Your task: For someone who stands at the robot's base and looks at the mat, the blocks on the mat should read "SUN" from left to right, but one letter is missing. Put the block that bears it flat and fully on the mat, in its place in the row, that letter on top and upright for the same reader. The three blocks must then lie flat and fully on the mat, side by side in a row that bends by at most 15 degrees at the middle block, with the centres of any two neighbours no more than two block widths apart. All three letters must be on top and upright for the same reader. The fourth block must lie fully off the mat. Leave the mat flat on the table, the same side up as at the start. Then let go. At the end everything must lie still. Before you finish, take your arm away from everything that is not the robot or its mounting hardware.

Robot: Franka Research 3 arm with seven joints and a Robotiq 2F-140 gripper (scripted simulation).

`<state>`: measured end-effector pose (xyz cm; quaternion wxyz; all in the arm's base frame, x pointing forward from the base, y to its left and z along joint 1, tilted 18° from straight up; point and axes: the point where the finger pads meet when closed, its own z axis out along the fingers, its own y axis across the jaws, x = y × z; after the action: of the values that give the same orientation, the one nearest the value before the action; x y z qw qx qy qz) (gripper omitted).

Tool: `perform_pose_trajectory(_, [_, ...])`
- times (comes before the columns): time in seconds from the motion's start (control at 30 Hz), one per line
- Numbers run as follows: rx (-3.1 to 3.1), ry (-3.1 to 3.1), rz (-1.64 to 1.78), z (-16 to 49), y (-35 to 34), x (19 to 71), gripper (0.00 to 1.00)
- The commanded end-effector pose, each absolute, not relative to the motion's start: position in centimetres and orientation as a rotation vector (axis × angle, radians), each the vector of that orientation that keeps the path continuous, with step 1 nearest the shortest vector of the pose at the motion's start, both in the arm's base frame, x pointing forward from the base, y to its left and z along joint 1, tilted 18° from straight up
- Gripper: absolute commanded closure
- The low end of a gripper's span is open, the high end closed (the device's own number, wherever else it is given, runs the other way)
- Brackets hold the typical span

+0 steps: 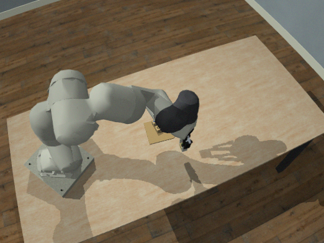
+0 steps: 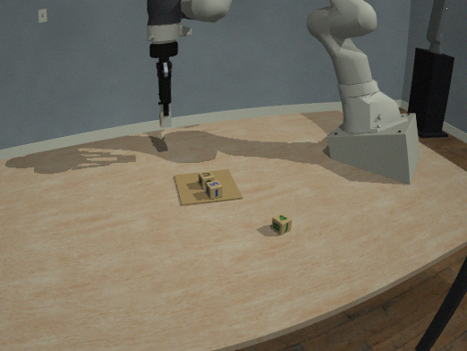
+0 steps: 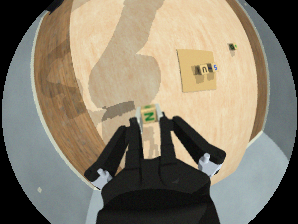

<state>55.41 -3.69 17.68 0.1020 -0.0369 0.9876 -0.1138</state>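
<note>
N block [image 3: 150,115] clamped in narrowed jaws, aloft above wood-grain tabletop [image 2: 134,269], grey wall behind, mat [image 2: 188,197] well apart

The robot's pale arm [image 1: 112,102] reaches out from its base plate [image 1: 81,183] and bends at the dark wrist [image 1: 178,113], which points straight down. The claw [image 2: 165,117] hangs vertical, well above the desk [image 2: 112,269], its slim black fingers [image 2: 164,89] drawn close together. They are clamped on a small block [image 3: 150,115] at the tips, held in the air.
</note>
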Motion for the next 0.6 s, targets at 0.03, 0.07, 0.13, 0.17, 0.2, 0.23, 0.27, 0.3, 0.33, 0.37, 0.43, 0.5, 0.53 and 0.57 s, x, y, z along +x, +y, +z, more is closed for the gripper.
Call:
perform_pose_trajectory(0.03, [-0.310,2.911,-0.359,17.7,-3.1,55.3,0.84])
perform_pose_trajectory(0.07, [-0.310,2.911,-0.359,17.7,-3.1,55.3,0.84])
perform_pose_trajectory(0.13, [-0.395,2.907,-0.368,17.5,-2.6,55.1,0.84])
perform_pose_trajectory(0.17, [-0.416,2.906,-0.370,17.5,-2.5,55.0,0.84])
perform_pose_trajectory(0.2, [-0.440,2.904,-0.372,17.4,-2.3,55.0,0.84])
perform_pose_trajectory(0.23, [-0.462,2.902,-0.374,17.4,-2.2,54.9,0.84])
perform_pose_trajectory(0.27, [-0.486,2.900,-0.377,17.3,-2.1,54.9,0.84])
perform_pose_trajectory(0.3, [-0.509,2.898,-0.379,17.3,-1.9,54.8,0.84])
perform_pose_trajectory(0.33, [-0.531,2.896,-0.381,17.3,-1.8,54.8,0.84])
perform_pose_trajectory(0.37, [-0.553,2.893,-0.383,17.2,-1.7,54.7,0.84])
perform_pose_trajectory(0.43, [-0.598,2.888,-0.387,17.1,-1.4,54.6,0.84])
perform_pose_trajectory(0.5, [-0.645,2.882,-0.392,17.0,-1.1,54.5,0.84])
perform_pose_trajectory(0.53, [-0.668,2.878,-0.394,17.0,-1.0,54.4,0.84])
perform_pose_trajectory(0.57, [-0.690,2.875,-0.396,17.0,-0.9,54.4,0.84])
